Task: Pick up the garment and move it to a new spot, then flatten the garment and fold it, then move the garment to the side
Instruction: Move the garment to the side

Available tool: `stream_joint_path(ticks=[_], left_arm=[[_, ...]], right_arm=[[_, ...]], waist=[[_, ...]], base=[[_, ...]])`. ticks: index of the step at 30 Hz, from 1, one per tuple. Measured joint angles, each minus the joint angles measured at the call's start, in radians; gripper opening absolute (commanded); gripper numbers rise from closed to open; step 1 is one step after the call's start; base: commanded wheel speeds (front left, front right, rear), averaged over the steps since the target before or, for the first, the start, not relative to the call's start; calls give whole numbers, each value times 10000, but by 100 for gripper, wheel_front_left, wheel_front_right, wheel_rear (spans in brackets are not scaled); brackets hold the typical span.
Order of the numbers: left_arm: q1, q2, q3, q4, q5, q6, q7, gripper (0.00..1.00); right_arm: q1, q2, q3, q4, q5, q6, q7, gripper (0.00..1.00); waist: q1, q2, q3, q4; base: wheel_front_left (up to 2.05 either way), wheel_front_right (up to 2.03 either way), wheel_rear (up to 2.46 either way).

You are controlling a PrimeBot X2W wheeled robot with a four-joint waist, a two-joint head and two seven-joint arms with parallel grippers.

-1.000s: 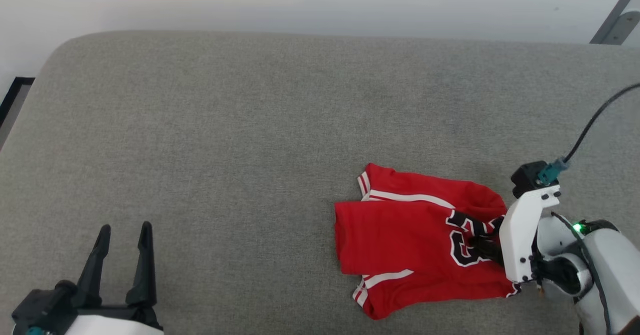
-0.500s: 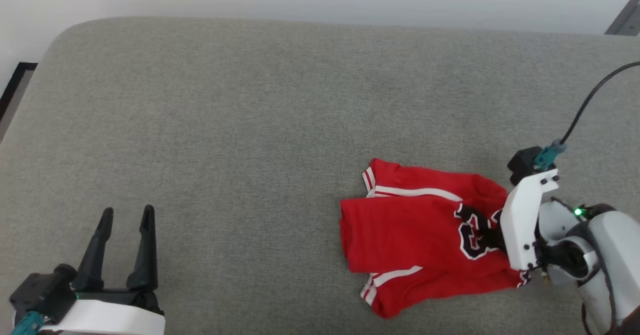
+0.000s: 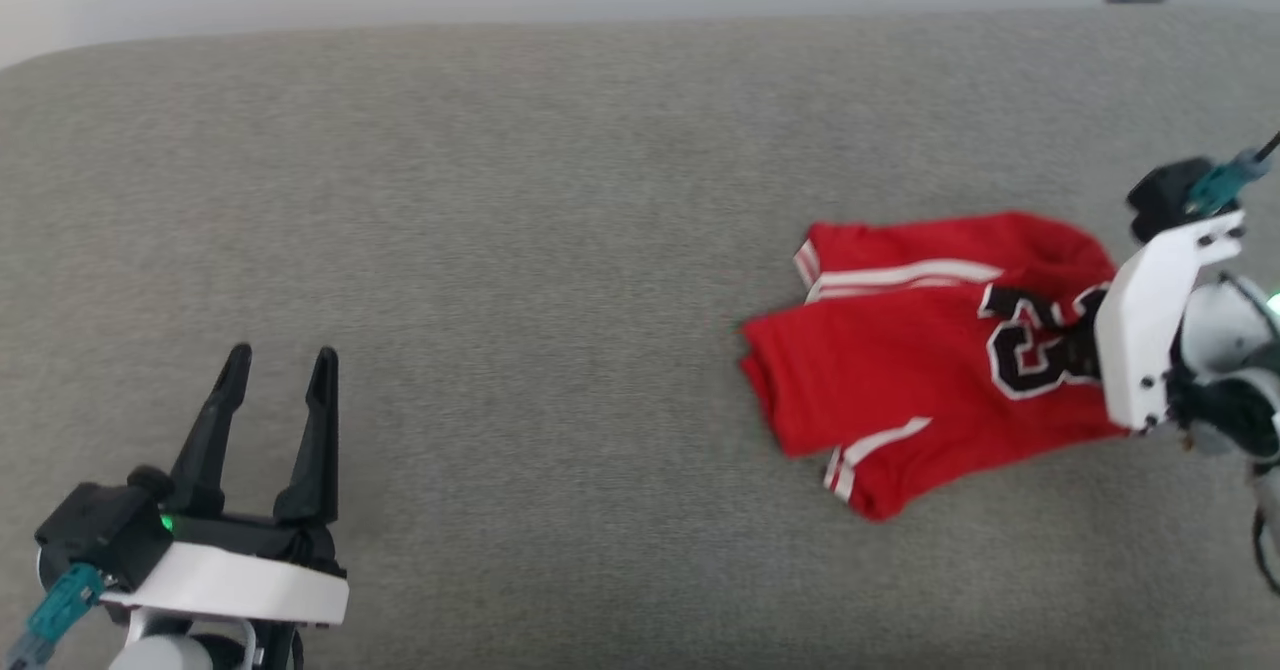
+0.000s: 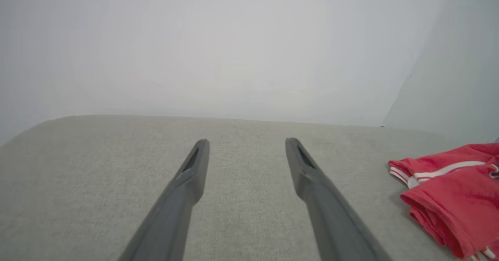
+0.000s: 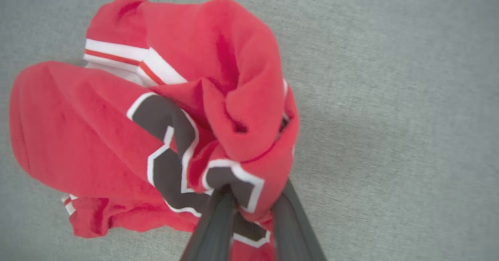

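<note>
Garment: the garment (image 3: 900, 390) lies bunched at the right of the grey cushion (image 3: 500, 200).
Right end effector (image 5: 251, 196): pinching a fold by the black number.
Left end effector (image 3: 281, 355): spread, empty, well apart.
Progress: we judge only the grasp done; moving, flattening, folding and setting aside remain.

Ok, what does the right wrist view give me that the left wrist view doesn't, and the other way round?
Right wrist view: the right gripper closed on the garment, pinching bunched cloth at the black, white-outlined number, with folds gathered toward the fingers. Left wrist view: the left gripper open and holding nothing, above the cushion, with a pale wall behind. Shared: the red garment with its striped trim, lying on the grey cushion.
</note>
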Motion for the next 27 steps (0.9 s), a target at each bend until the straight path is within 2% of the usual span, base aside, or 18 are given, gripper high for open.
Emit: stream_joint_path(ticks=[6,14,20,27], left_arm=[[-530,151,-280,-165,31,-2,0,100],[-1518,508,-1089,-265,104,-2,-2,100],[-2536,832,-1979,-322,157,-2,-2,100],[-3599,1041,-3055,-303,155,-2,0,100]], right_arm=[[-678,-297,-376,-35,-393,0,-167,0],[-1643,-665,-848,491,-1049,0,-1135,0],[-2549,-976,-991,1419,-1755,0,-2362,0],[-3478,-959,-1381,2709,-3078,0,-3545,0]], waist=[[0,0,282,-683],[0,0,845,-1551],[0,0,1461,-2149],[0,0,2087,-2476]], base=[[0,0,0],[0,0,0],[0,0,0],[0,0,0]])
